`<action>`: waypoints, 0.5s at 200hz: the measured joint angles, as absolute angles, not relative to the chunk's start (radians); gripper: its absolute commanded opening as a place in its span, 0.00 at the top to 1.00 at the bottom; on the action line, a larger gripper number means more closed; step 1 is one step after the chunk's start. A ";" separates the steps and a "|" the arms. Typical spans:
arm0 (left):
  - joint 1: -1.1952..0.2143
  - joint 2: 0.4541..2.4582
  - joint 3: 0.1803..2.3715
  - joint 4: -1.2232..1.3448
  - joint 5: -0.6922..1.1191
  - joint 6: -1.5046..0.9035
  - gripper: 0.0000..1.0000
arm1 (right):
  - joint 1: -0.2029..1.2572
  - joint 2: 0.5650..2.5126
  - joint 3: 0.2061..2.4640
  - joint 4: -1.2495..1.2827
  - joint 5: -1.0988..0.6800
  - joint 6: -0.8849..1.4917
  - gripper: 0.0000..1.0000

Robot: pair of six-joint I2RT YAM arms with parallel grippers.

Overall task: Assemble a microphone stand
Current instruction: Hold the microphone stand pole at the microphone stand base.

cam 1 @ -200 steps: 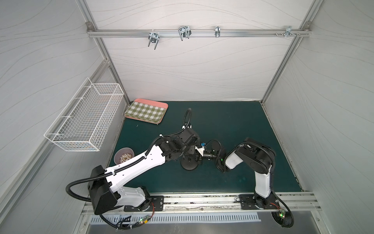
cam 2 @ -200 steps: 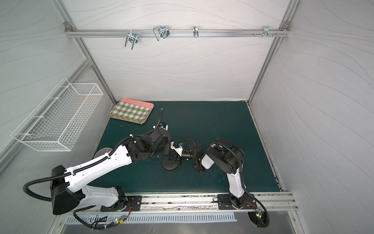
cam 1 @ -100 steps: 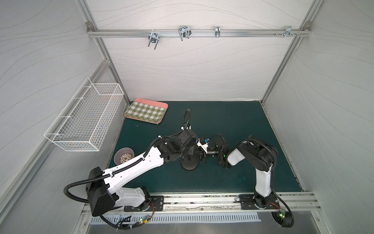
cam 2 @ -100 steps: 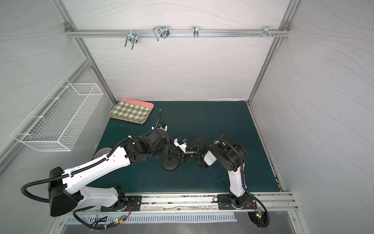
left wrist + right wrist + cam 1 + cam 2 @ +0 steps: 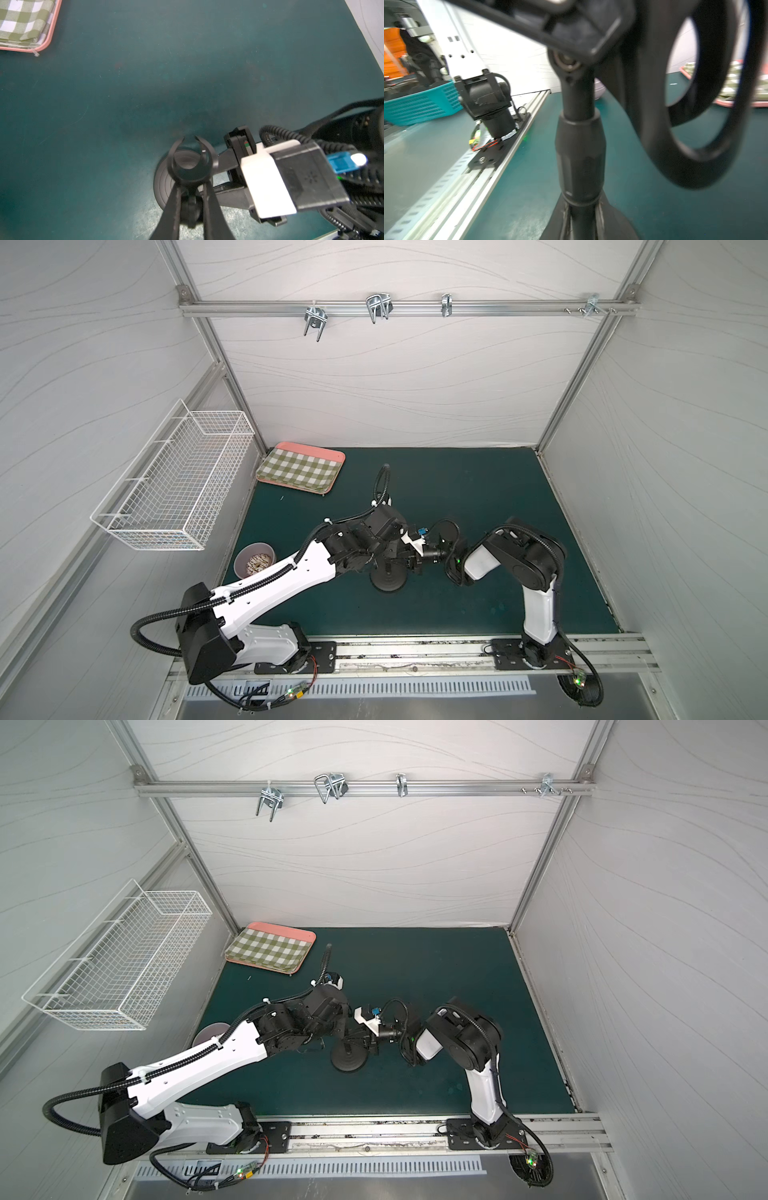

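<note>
Matte-black and upright, the microphone stand (image 5: pixel 388 572) sits on its round base (image 5: pixel 388 584) on the dark green counter (image 5: pixel 490 497). In both top views it is about midway between the left and right edges and somewhat nearer the front edge than the back. Its rod (image 5: pixel 578 99) rises straight from the base and ends in the U-shaped clip (image 5: pixel 192 160), whose open mouth points away from the left end effector (image 5: pixel 191 186). That end effector is clenched on the rod just beneath the clip, with its two fingers (image 5: pixel 172 207) pressed against the neck from either side. The right end effector (image 5: pixel 582 207) reaches in from the side of the right edge and is clenched too. In the right wrist view its fingertips pinch the bottom of the rod's thick collar (image 5: pixel 580 158), well above the base. In the left wrist view its fingers (image 5: pixel 226 161) run in under the clip, where their tips are hidden. The two end effectors therefore grip the same rod, one above the other, close together. A pink tray (image 5: pixel 332 456) lined with green checked cloth lies in the back left corner. A small bowl (image 5: pixel 254 564) stands by the left edge, and a white wire basket (image 5: pixel 183 481) hangs on the left wall above the counter.
</note>
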State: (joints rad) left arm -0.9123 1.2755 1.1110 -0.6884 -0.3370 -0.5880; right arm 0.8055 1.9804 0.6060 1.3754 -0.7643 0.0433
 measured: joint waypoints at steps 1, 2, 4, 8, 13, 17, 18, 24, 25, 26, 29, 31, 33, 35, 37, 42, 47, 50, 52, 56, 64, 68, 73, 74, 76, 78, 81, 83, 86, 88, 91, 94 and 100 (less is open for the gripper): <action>-0.912 1.275 1.111 -0.689 -0.337 -0.588 0.91 | 0.807 1.980 0.604 1.377 -0.760 0.043 0.90; -0.912 1.275 1.111 -0.689 -0.337 -0.588 0.91 | 0.808 1.979 0.603 1.378 -0.756 0.043 0.90; -0.912 1.275 1.111 -0.690 -0.337 -0.588 0.91 | 0.813 1.977 0.598 1.381 -0.744 0.040 0.90; -0.912 1.274 1.111 -0.691 -0.337 -0.590 0.91 | 0.822 1.971 0.588 1.386 -0.720 0.036 0.90; -0.912 1.272 1.111 -0.695 -0.337 -0.591 0.91 | 0.835 1.963 0.576 1.391 -0.683 0.030 0.90; -0.912 1.271 1.111 -0.699 -0.337 -0.593 0.91 | 0.845 1.957 0.567 1.394 -0.657 0.027 0.90; -0.912 1.271 1.111 -0.700 -0.337 -0.593 0.91 | 0.850 1.954 0.564 1.396 -0.645 0.024 0.89; -0.912 1.267 1.111 -0.706 -0.337 -0.595 0.91 | 0.865 1.945 0.551 1.399 -0.601 0.017 0.89; -0.912 1.267 1.111 -0.706 -0.337 -0.595 0.91 | 0.871 1.943 0.548 1.400 -0.588 0.015 0.89; -0.912 1.266 1.111 -0.707 -0.337 -0.595 0.91 | 0.873 1.942 0.547 1.400 -0.581 0.014 0.89; -0.912 1.265 1.111 -0.709 -0.337 -0.596 0.91 | 0.882 1.938 0.541 1.401 -0.557 0.010 0.89; -0.912 1.264 1.111 -0.711 -0.337 -0.596 0.91 | 0.889 1.934 0.538 1.402 -0.540 0.009 0.89; -0.913 1.263 1.111 -0.714 -0.337 -0.596 0.91 | 0.898 1.932 0.535 1.403 -0.519 0.006 0.90; -0.913 1.262 1.111 -0.715 -0.337 -0.596 0.91 | 0.905 1.929 0.531 1.404 -0.500 0.005 0.90; -0.913 1.261 1.111 -0.718 -0.337 -0.596 0.91 | 0.913 1.927 0.529 1.404 -0.479 0.003 0.90; -0.913 1.259 1.111 -0.723 -0.337 -0.597 0.91 | 0.932 1.921 0.523 1.406 -0.432 -0.001 0.90; -0.913 1.256 1.111 -0.729 -0.338 -0.598 0.91 | 0.953 1.916 0.517 1.406 -0.380 -0.007 0.90; -0.913 1.255 1.111 -0.732 -0.338 -0.598 0.91 | 0.965 1.914 0.515 1.406 -0.351 -0.010 0.90; -0.913 1.254 1.111 -0.735 -0.339 -0.599 0.91 | 0.975 1.912 0.513 1.406 -0.327 -0.015 0.90; -0.913 1.251 1.111 -0.739 -0.340 -0.599 0.91 | 0.992 1.908 0.509 1.406 -0.282 -0.020 0.90; -0.913 1.247 1.111 -0.748 -0.343 -0.599 0.91 | 1.032 1.903 0.506 1.406 -0.184 -0.044 0.90; -0.913 1.245 1.111 -0.753 -0.343 -0.599 0.91 | 1.053 1.901 0.505 1.407 -0.132 -0.056 0.90; -0.913 1.241 1.111 -0.760 -0.344 -0.599 0.91 | 1.078 1.901 0.506 1.407 -0.072 -0.070 0.89; -0.913 1.241 1.111 -0.760 -0.344 -0.599 0.91 | 1.081 1.901 0.506 1.407 -0.063 -0.072 0.89; -0.913 1.239 1.111 -0.764 -0.344 -0.599 0.91 | 1.090 1.901 0.506 1.407 -0.038 -0.077 0.89; -0.913 1.238 1.111 -0.766 -0.344 -0.599 0.91 | 1.101 1.901 0.508 1.406 -0.013 -0.082 0.89; -0.913 1.236 1.111 -0.769 -0.344 -0.599 0.91 | 1.114 1.901 0.509 1.406 0.020 -0.089 0.89; -0.913 1.235 1.111 -0.772 -0.343 -0.599 0.91 | 1.123 1.901 0.510 1.404 0.043 -0.094 0.89; -0.913 1.234 1.110 -0.774 -0.343 -0.599 0.91 | 1.137 1.903 0.514 1.403 0.080 -0.101 0.89; -0.913 1.233 1.110 -0.776 -0.344 -0.599 0.91 | 1.144 1.903 0.515 1.402 0.104 -0.105 0.89; -0.913 1.232 1.110 -0.778 -0.344 -0.599 0.91 | 1.155 1.905 0.518 1.400 0.133 -0.109 0.89; -0.913 1.232 1.110 -0.779 -0.344 -0.599 0.91 | 1.164 1.908 0.521 1.400 0.160 -0.113 0.89; -0.913 1.232 1.110 -0.781 -0.345 -0.599 0.91 | 1.182 1.916 0.531 1.399 0.220 -0.122 0.89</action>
